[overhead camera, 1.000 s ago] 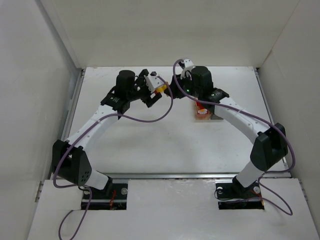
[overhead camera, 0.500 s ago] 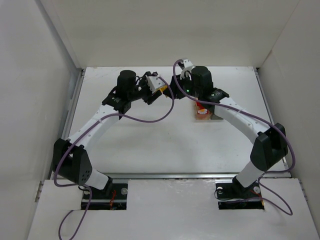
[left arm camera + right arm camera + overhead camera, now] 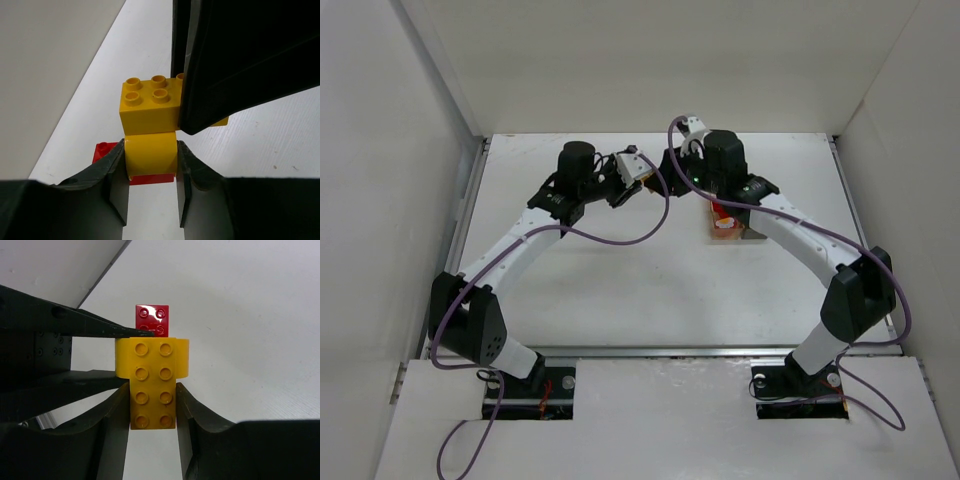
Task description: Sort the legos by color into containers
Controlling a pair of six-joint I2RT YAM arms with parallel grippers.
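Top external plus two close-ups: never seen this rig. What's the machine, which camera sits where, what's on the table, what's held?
The machine is two robot arms, a left arm and a right arm, bolted at the near edge of a white table. Each ends in a two-finger gripper. The wide picture comes from a fixed camera above and behind them. Each close-up comes from a camera on one wrist, looking out between that arm's own fingers.

The left gripper is shut on a rounded yellow brick. The right gripper is shut on a studded yellow brick. The two bricks look joined. A red brick is attached to them. The containers stand beside the right arm, with red pieces in the amber one.
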